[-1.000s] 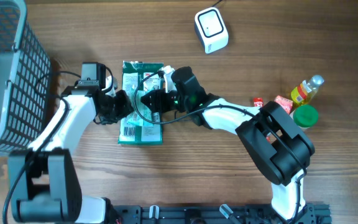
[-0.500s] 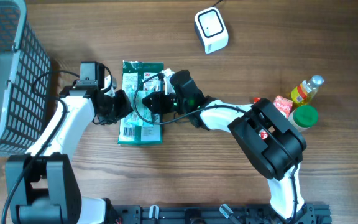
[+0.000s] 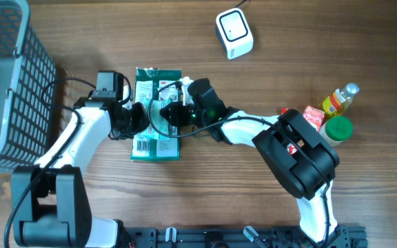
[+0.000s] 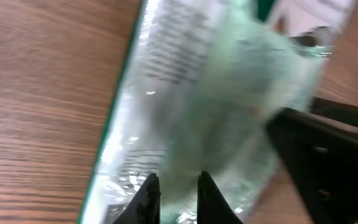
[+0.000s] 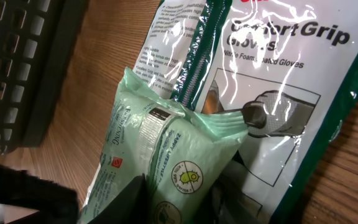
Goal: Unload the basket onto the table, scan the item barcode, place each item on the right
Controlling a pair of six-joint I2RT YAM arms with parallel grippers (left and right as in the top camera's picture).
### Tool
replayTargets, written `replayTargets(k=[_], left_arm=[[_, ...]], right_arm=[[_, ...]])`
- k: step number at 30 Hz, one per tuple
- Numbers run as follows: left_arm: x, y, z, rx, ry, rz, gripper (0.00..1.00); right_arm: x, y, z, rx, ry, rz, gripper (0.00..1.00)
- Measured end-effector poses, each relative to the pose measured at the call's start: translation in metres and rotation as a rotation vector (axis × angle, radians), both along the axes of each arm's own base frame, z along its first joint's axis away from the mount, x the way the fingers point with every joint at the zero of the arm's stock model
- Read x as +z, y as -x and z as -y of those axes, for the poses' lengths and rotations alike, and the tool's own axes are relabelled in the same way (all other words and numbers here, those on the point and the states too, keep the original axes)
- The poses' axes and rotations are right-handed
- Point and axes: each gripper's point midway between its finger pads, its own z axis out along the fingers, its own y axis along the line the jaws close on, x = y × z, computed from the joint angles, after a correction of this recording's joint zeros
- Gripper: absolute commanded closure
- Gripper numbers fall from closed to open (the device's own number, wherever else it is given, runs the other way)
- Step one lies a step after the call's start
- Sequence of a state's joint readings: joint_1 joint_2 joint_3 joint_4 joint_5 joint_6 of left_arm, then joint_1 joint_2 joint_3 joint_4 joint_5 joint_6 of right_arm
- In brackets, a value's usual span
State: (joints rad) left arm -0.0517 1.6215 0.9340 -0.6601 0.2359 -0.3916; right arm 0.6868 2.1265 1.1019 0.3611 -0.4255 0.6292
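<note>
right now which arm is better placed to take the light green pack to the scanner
Right, probably: the right tool straddles the light green pack; the left tool is shut at the glove package.

glove pack [image 5: 278,93]: glossy crinkled plastic film; green pouch [image 5: 160,168]: smooth plastic wrap; table [image 3: 322,41]: matt wood grain.

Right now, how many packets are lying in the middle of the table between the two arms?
2. A flat gloves pack lies on the table; a pale green packet lies partly on top of it. More may be hidden beneath them.
</note>
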Motion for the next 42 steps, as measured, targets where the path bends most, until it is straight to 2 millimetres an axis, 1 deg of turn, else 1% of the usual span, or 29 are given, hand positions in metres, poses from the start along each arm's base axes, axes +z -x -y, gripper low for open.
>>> replayTargets(k=[4,8,11,14,15,16,18,20,22,23,25,29,34,36,37,39,42], left_arm=[[-0.016,0.001,-0.01,0.023,-0.052,0.027,0.89],[-0.033,0.01,-0.018,0.042,-0.095,0.027,0.91],[-0.034,0.01,-0.023,0.054,-0.121,0.03,0.93],[-0.029,0.014,-0.032,0.078,-0.148,0.001,0.94],[-0.027,0.015,-0.036,0.086,-0.152,-0.008,0.94],[-0.02,0.013,-0.039,0.099,-0.153,-0.005,0.94],[-0.002,0.002,-0.04,0.112,-0.139,0.031,0.94],[0.027,-0.015,-0.033,0.109,-0.092,0.119,0.94],[0.047,-0.023,-0.025,0.097,-0.04,0.174,0.93],[0.055,-0.024,-0.019,0.087,-0.009,0.19,0.92],[0.059,-0.02,-0.013,0.074,0.026,0.185,0.91],[0.048,-0.012,-0.004,0.056,0.061,0.135,0.91],[0.022,0.002,0.005,0.033,0.075,0.047,0.91],[0.014,0.008,0.008,0.023,0.075,0.019,0.9],[0.013,0.009,0.01,0.018,0.076,0.012,0.89],[0.011,0.011,0.012,0.007,0.074,0.006,0.82],[0.01,0.012,0.015,-0.01,0.068,0.005,0.83]], right_arm=[[0.0,0.001,0.0,0.001,0.001,-0.001,0.69],[-0.001,0.001,0.0,0.002,0.004,-0.005,0.67],[-0.003,0.002,0.001,0.002,0.01,-0.012,0.64],[-0.004,0.004,0.0,0.003,0.012,-0.017,0.62],[-0.004,0.004,0.0,0.003,0.013,-0.018,0.61],[-0.004,0.004,0.001,0.003,0.013,-0.019,0.61],[-0.004,0.004,0.001,0.003,0.013,-0.019,0.62],[-0.004,0.004,0.0,0.003,0.012,-0.018,0.61],[-0.004,0.004,0.0,0.003,0.012,-0.018,0.61],[-0.004,0.004,0.0,0.003,0.012,-0.018,0.6],[-0.003,0.004,0.0,0.003,0.012,-0.017,0.6],[-0.003,0.004,0.0,0.003,0.011,-0.017,0.6],[-0.003,0.004,0.0,0.003,0.011,-0.016,0.59],[-0.003,0.004,0.0,0.003,0.01,-0.017,0.59],[-0.003,0.004,0.0,0.003,0.01,-0.016,0.59],[-0.003,0.004,0.0,0.004,0.01,-0.016,0.59],[-0.003,0.004,0.0,0.004,0.01,-0.016,0.59]])
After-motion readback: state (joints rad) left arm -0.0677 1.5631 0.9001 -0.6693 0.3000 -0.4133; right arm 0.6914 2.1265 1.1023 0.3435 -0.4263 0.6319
